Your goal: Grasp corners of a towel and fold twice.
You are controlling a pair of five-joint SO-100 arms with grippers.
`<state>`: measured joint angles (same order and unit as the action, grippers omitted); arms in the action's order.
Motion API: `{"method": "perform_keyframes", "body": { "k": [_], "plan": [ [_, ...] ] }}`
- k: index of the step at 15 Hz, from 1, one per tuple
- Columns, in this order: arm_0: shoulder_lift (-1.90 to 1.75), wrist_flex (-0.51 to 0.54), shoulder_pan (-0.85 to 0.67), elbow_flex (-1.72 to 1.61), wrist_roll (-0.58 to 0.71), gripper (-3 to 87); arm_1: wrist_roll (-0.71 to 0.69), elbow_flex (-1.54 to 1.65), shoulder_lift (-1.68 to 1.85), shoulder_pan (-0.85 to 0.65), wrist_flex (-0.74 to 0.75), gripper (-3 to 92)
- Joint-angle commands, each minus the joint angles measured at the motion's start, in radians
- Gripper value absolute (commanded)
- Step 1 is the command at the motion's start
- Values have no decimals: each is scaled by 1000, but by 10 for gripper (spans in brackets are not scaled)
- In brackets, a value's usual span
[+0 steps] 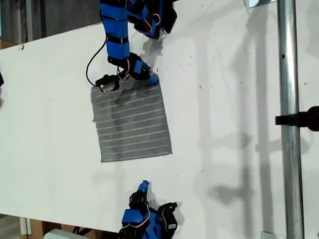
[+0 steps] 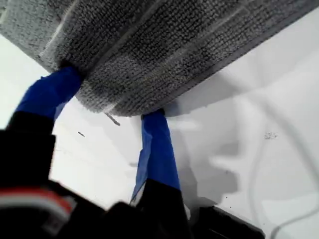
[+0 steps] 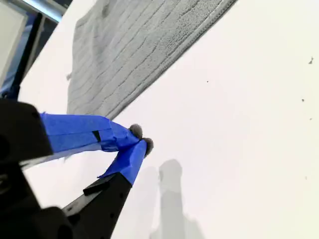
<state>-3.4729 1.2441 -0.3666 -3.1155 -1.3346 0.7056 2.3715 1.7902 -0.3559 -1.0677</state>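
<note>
While the towel (image 1: 132,122) lies flat on the white table (image 1: 229,124), a little to the exterior view's left of centre, my first claw (image 1: 149,77) is right down at its far edge, in the upper middle of that frame. It sits at the towel's upper right corner (image 1: 158,82) as the exterior view shows it. From the first wrist view the picture is clear: the two blue-taped fingers (image 2: 157,144) stand apart, jaws spread, with the grey ribbed cloth (image 2: 149,50) filling the frame above them and its hemmed edge bulging into the gap between the tips. Both tips touch the edge of the cloth, but the jaws are not pinched together on it.

Down at the bottom centre of the exterior view, my second claw (image 1: 143,187) hangs back over bare table, well apart from the towel's near edge. In the second wrist view its blue fingers (image 3: 127,154) come together at the tips, jaws closed with nothing between them, and the towel (image 3: 129,45) lies off in the upper left of that frame, white stripes running across it.

The towel itself looks spread out in a single layer, roughly square, slightly skewed, its stripes running across from the exterior view's left to right. A metal pole (image 1: 290,119) stands along the right side of the exterior view, with a black clamp (image 1: 301,118) on it.
</note>
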Motion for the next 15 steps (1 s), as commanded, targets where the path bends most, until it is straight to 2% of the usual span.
{"method": "perform_keyframes", "body": {
  "k": [1,10,13,15],
  "plan": [
    [-3,-6,-2,-3,-6,-29,-2,-63,-5,17,9,35],
    [-3,-6,0,-3,-11,-29,-5,-84,-8,74,44,-1],
    [-3,-6,2,-3,-14,-29,11,-160,-8,109,-28,12],
    [-3,-5,5,-3,-14,-29,117,-293,18,97,-265,213]
  ]
}}
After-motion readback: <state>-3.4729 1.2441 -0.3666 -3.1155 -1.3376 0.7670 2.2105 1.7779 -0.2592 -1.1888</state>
